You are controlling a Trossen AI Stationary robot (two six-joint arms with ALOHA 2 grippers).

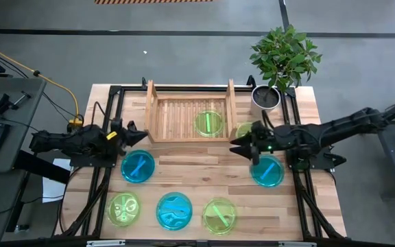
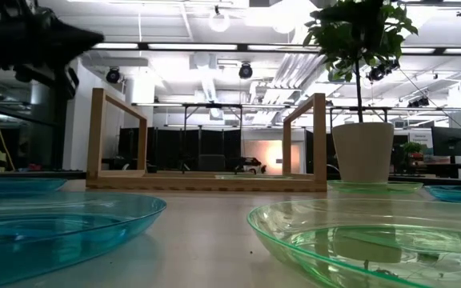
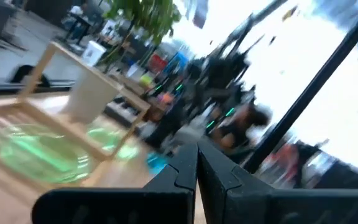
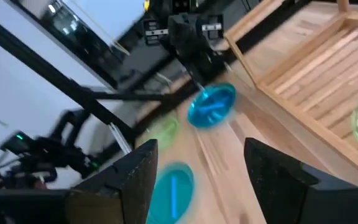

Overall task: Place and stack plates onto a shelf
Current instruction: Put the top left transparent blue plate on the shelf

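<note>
Plates: thin translucent plastic, likely light, slippery, flexible; pinch at rim.

High view: one green plate (image 1: 209, 123) on shelf (image 1: 190, 113); blue plate (image 1: 138, 167) just below left gripper (image 1: 141, 134); right gripper (image 1: 238, 146) beside shelf's right rail, blue plate (image 1: 267, 171) near it.

Left wrist view: fingers (image 3: 178, 167) pressed together, empty.

Right wrist view: fingers (image 4: 143, 165) spread apart, nothing held.

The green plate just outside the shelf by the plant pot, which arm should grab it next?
Probably right: the right gripper, fingers open, hovers beside that green plate. The left gripper, shut, sits across the shelf.
</note>
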